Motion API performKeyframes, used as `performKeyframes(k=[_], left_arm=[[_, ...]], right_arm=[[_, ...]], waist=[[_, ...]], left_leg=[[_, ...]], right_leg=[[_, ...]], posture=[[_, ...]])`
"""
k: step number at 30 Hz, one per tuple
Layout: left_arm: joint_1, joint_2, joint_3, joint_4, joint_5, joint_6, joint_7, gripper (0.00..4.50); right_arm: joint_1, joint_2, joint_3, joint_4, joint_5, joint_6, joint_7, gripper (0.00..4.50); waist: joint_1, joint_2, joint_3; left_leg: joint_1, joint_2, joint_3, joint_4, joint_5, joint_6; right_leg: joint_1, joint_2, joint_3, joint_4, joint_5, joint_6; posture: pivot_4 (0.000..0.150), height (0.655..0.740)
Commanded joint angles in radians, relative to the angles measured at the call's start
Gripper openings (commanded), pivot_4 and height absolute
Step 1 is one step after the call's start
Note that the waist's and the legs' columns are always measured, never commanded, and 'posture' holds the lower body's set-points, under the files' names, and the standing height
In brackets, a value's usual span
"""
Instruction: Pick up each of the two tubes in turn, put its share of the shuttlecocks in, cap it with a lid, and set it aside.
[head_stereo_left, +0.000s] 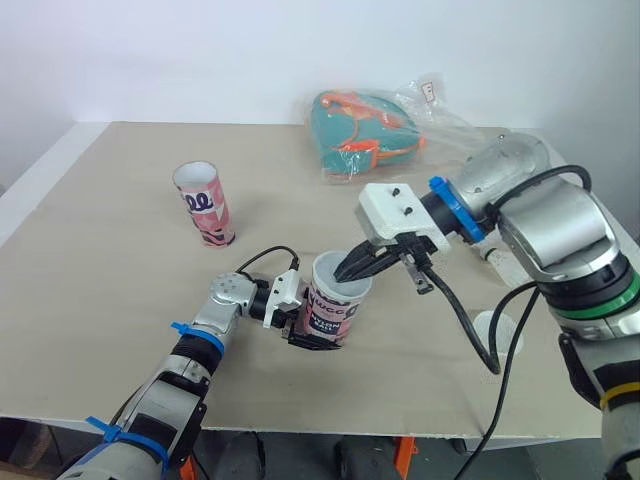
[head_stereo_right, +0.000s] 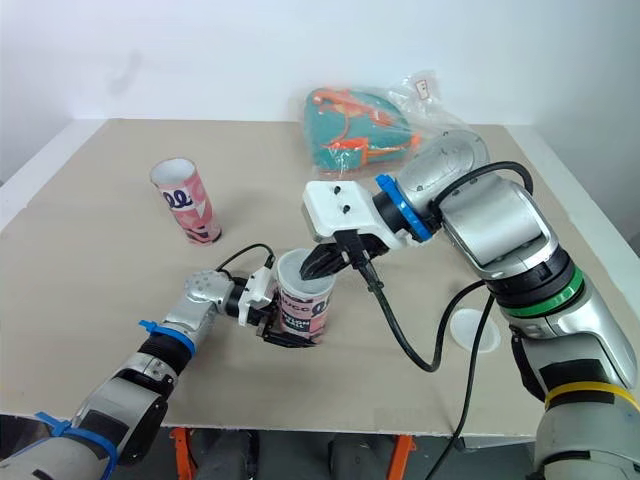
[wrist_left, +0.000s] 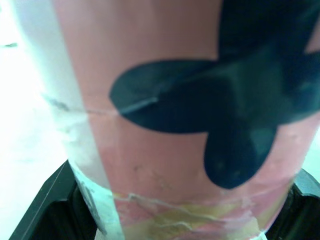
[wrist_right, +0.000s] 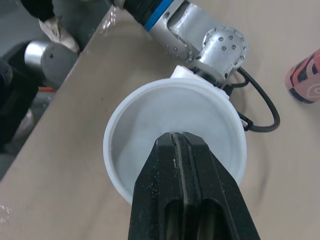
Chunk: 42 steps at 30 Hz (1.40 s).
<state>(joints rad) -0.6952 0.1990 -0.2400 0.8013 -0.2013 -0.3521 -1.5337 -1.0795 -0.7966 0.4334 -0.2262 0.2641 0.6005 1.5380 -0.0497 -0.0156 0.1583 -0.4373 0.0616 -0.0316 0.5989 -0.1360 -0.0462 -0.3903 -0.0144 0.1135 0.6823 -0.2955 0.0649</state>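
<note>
A capped tube (head_stereo_left: 335, 308), pink-labelled with dark print and a white rim, sits at lower centre of the frame, pinched low on its side by the left hand (head_stereo_left: 305, 335); whether its base touches the table (head_stereo_left: 100, 300) cannot be told. Close up, its wrap shows a white strip and a torn, creased edge. The right hand (head_stereo_left: 352, 268), fingers pressed together, has its tips at the tube's white lid. A second tube (head_stereo_left: 205, 203), open, stands well apart at upper left. A round lid (head_stereo_left: 497, 330) lies at lower right, a black cable (head_stereo_left: 460, 320) looping between it and the held tube. A plastic bag (head_stereo_left: 375, 130) of teal and orange sits at top centre.
</note>
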Motion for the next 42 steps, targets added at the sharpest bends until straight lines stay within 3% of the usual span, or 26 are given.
performKeyframes(k=[1,8,13,17,23,26,31,33,34,42], left_arm=[[0.042,0.016,-0.016,0.04,0.048,0.028,0.025,3.66],[0.044,0.018,-0.011,0.024,0.042,0.047,0.033,3.66],[0.046,0.02,-0.011,0.014,0.041,0.057,0.037,3.66],[0.046,0.02,-0.011,0.013,0.041,0.06,0.038,3.66],[0.046,0.012,0.003,0.014,0.031,0.054,0.046,3.66],[0.045,0.013,-0.001,0.013,0.033,0.046,0.031,3.66],[0.033,0.01,0.0,0.009,0.032,0.055,0.027,3.66],[0.022,0.0,0.007,0.005,0.02,0.081,0.027,4.33],[0.019,-0.003,0.009,0.004,0.015,0.09,0.023,4.45],[-0.001,-0.018,0.058,-0.017,-0.026,0.135,0.019,4.45]], right_arm=[[0.034,0.001,0.09,0.003,-0.073,-0.037,0.022,0.04],[0.051,-0.007,0.165,0.046,-0.222,-0.17,0.027,0.04],[0.071,-0.007,0.169,0.041,-0.246,-0.206,0.046,0.04],[0.073,0.022,0.108,0.036,-0.17,-0.156,0.038,0.04],[-0.015,0.068,-0.144,0.127,0.021,0.031,-0.028,0.04],[-0.007,-0.003,-0.201,0.093,0.071,0.08,-0.007,0.95],[0.043,-0.086,-0.289,0.064,0.108,0.111,-0.057,3.31],[0.122,-0.13,-0.363,-0.012,0.15,0.154,-0.091,4.25],[0.154,-0.145,-0.39,-0.043,0.167,0.17,-0.105,4.45],[0.523,-0.183,-0.638,-0.348,0.336,0.323,-0.288,4.45]], waist=[[0.0,0.0,-0.001],[0.0,-0.001,-0.015],[-0.001,-0.007,-0.021],[-0.001,-0.01,-0.023],[0.001,-0.006,-0.019],[0.007,-0.001,-0.016],[0.004,0.0,-0.015],[0.004,0.0,-0.015],[0.007,0.0,-0.014],[0.005,-0.001,-0.01]], left_leg=[[0.0,0.0,0.0,0.0,0.0,0.0],[0.002,0.0,0.0,0.0,-0.001,-0.001],[0.008,0.0,0.0,-0.001,-0.003,-0.005],[0.009,0.0,0.002,-0.001,-0.004,-0.006],[0.006,0.0,0.003,-0.003,-0.004,-0.006],[-0.002,-0.001,0.002,-0.003,-0.002,-0.004],[-0.003,-0.002,0.0,-0.005,-0.006,-0.003],[-0.002,-0.002,0.0,-0.005,-0.007,-0.002],[-0.003,-0.002,0.0,-0.006,-0.007,-0.002],[-0.004,-0.006,-0.003,-0.006,-0.009,-0.002]], right_leg=[[0.0,0.0,0.0,0.0,0.0,0.0],[0.001,0.0,0.0,-0.001,-0.001,-0.001],[0.004,-0.001,0.0,-0.001,-0.001,-0.001],[0.004,-0.004,0.0,-0.002,-0.001,-0.001],[0.001,-0.005,-0.001,-0.002,0.0,-0.002],[-0.002,-0.004,-0.001,-0.002,0.0,0.0],[-0.001,-0.004,-0.001,-0.002,-0.004,0.004],[-0.001,-0.003,-0.001,-0.002,-0.005,0.004],[-0.001,-0.003,-0.001,-0.002,-0.005,0.005],[0.001,-0.004,-0.001,-0.002,-0.008,0.008]], posture=[[0.15,0.74],[0.15,0.74],[0.15,0.74],[0.15,0.74],[0.15,0.74],[0.15,0.74],[0.15,0.74],[0.15,0.74],[0.15,0.74],[0.15,0.74]])
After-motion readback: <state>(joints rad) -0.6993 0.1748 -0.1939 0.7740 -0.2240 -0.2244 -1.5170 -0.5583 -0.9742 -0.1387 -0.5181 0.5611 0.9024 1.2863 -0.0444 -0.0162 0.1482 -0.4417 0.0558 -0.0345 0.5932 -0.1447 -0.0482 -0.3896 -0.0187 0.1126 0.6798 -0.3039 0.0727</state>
